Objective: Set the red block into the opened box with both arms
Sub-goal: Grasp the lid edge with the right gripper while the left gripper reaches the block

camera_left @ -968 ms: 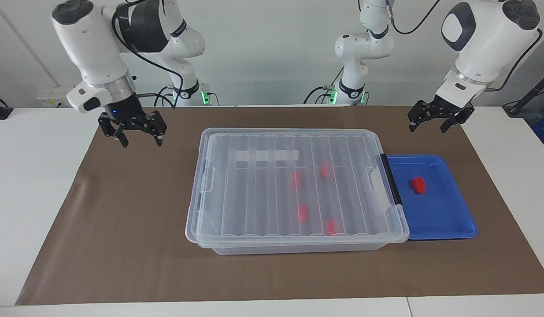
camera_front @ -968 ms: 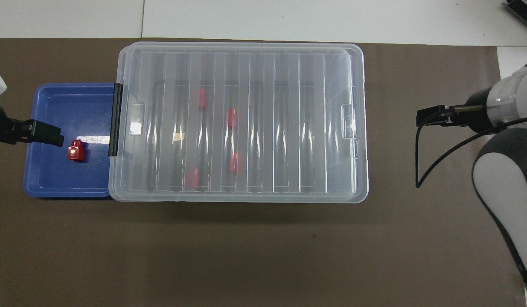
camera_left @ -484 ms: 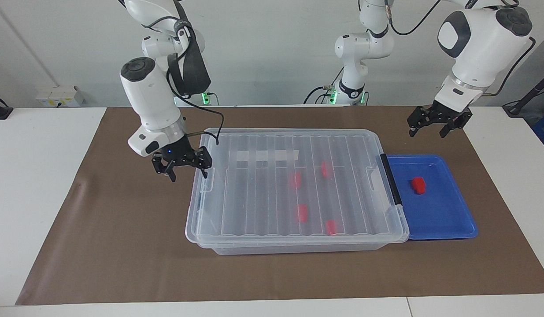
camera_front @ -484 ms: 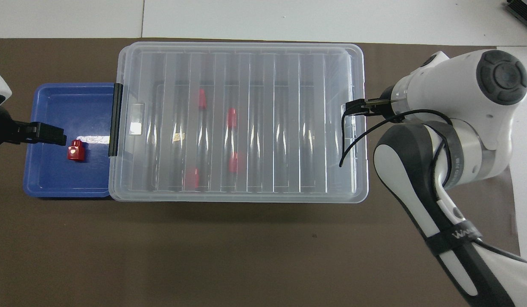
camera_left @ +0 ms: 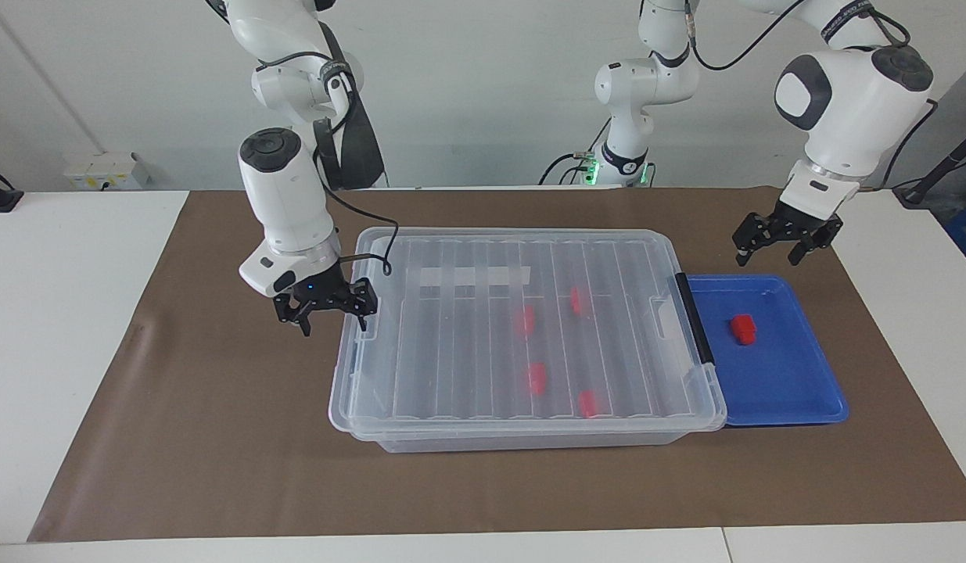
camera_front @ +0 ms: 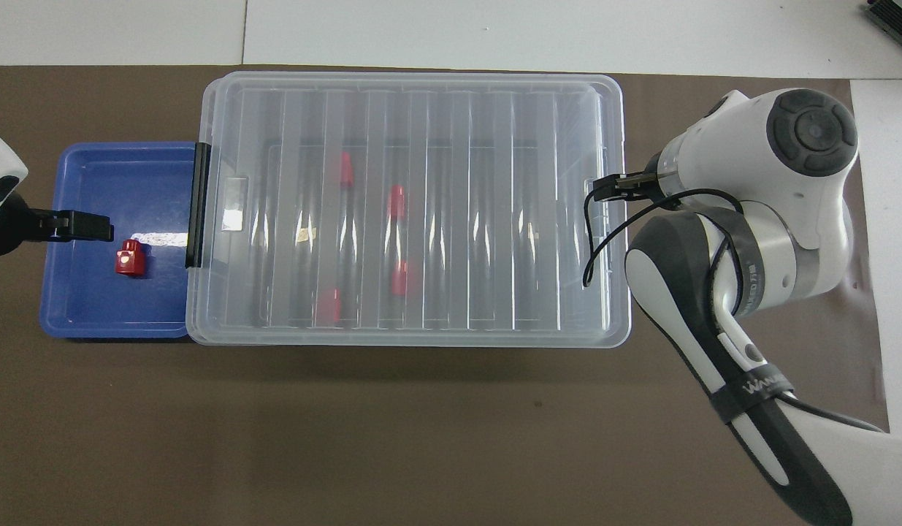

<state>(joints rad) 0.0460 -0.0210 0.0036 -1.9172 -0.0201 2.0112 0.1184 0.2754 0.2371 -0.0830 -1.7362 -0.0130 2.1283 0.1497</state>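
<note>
- Red block: one, loose, lying in the blue tray, toward the side of the tray nearer the robots; nothing touches it.
- Four more red blocks: inside the box, seen through its lid, spread about its middle.
- Box: clear plastic, at the middle of the brown mat; ribbed lid lies flat on it, closed. Black handle bar sits on the end toward the left arm; white label strip shows near the edge closest to the robots.
- Blue tray: shallow, flat on the mat, touching the box at the handle-bar end, toward the left arm's end of the table.
- Left gripper: claw spread wide, holding nothing; up in the air over the tray's end away from the box, clear of the red block.
- Right gripper: claw spread wide, holding nothing; low at the box's end toward the right arm, one finger at the lid clip there, the other over the mat. In the overhead view it shows past the arm's wrist.
- Mat: brown, covers most of the white table.
</note>
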